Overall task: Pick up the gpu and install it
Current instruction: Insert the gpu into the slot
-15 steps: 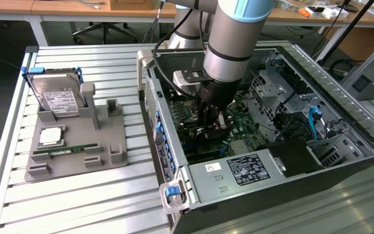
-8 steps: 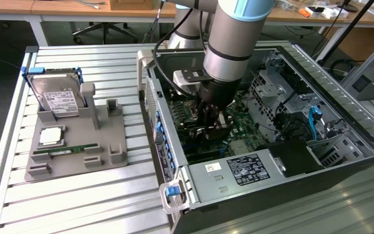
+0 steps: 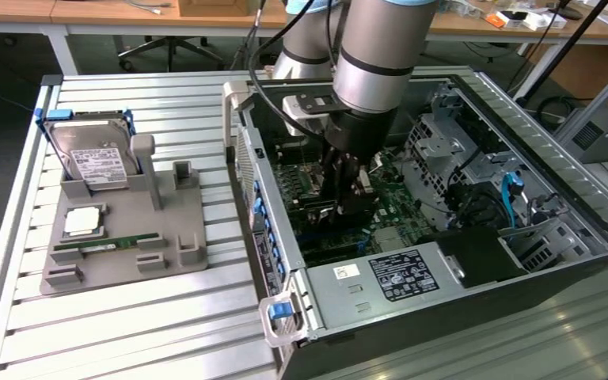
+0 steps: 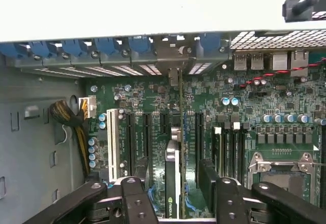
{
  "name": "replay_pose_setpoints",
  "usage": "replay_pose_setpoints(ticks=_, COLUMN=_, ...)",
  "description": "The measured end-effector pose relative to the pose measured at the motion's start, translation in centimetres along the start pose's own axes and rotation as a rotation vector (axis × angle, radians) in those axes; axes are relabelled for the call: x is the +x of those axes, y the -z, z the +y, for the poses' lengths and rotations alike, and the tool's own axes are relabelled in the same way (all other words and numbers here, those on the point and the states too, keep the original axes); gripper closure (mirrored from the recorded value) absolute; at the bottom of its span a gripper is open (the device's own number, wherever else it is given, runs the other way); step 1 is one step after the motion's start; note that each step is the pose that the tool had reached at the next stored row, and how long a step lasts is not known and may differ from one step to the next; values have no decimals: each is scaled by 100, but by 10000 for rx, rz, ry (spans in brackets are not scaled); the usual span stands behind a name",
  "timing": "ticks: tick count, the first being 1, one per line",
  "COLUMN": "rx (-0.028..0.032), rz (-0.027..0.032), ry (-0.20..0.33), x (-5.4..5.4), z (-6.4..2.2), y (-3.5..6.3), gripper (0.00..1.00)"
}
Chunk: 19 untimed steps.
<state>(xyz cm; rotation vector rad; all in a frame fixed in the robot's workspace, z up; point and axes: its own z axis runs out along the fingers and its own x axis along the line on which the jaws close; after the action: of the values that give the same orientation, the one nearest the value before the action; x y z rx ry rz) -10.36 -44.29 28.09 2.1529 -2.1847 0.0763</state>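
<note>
The gpu stands on edge on the green motherboard, running from between my fingers toward the case's rear slot brackets. Its thin board edge and a black face with a logo show in the wrist view. My gripper straddles the card with its black fingers on either side, a gap showing on both sides, so it is open and holds nothing. In the exterior view my gripper reaches straight down into the open computer case, and the arm hides the card there.
A grey fixture at the exterior view's left holds a hard drive in a blue frame, a processor and a green memory stick. Inside the case are the power supply, drive cages and cables.
</note>
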Motion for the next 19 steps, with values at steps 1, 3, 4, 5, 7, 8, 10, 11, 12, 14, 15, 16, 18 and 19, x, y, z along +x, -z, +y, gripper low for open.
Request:
replay_pose_setpoints(ticks=1, rx=0, rz=19, ry=-1, x=-2, z=0, y=0, gripper=48)
replay_pose_setpoints(ticks=3, rx=1, rz=35, ry=1, x=-2, z=0, y=0, gripper=48)
replay_pose_setpoints(ticks=4, rx=0, rz=38, ry=-1, x=-3, z=0, y=1, gripper=48)
replay_pose_setpoints(ticks=5, rx=-1, rz=39, ry=-1, x=-3, z=0, y=1, gripper=48)
replay_pose_setpoints(ticks=7, rx=0, rz=40, ry=-1, x=-3, z=0, y=1, gripper=48)
replay_pose_setpoints(ticks=8, rx=0, rz=43, ry=-1, x=-3, z=0, y=0, gripper=48)
replay_pose_setpoints(ticks=10, rx=0, rz=43, ry=-1, x=-3, z=0, y=0, gripper=48)
replay_pose_setpoints(ticks=11, rx=0, rz=43, ry=-1, x=-3, z=0, y=0, gripper=48)
replay_pose_setpoints(ticks=12, rx=0, rz=43, ry=-1, x=-3, z=0, y=0, gripper=48)
replay_pose_setpoints(ticks=14, rx=1, rz=42, ry=-1, x=-5, z=0, y=-9, gripper=48)
replay_pose_setpoints(ticks=15, rx=-1, rz=43, ry=-2, x=-5, z=0, y=-16, gripper=48)
replay_pose_setpoints(ticks=16, rx=-6, rz=46, ry=-3, x=-6, z=0, y=-30, gripper=48)
replay_pose_setpoints(ticks=18, rx=-23, rz=47, ry=1, x=-10, z=-12, y=-82, gripper=48)
replay_pose_setpoints(ticks=19, rx=-36, rz=51, ry=1, x=-13, z=-38, y=-104, gripper=48)
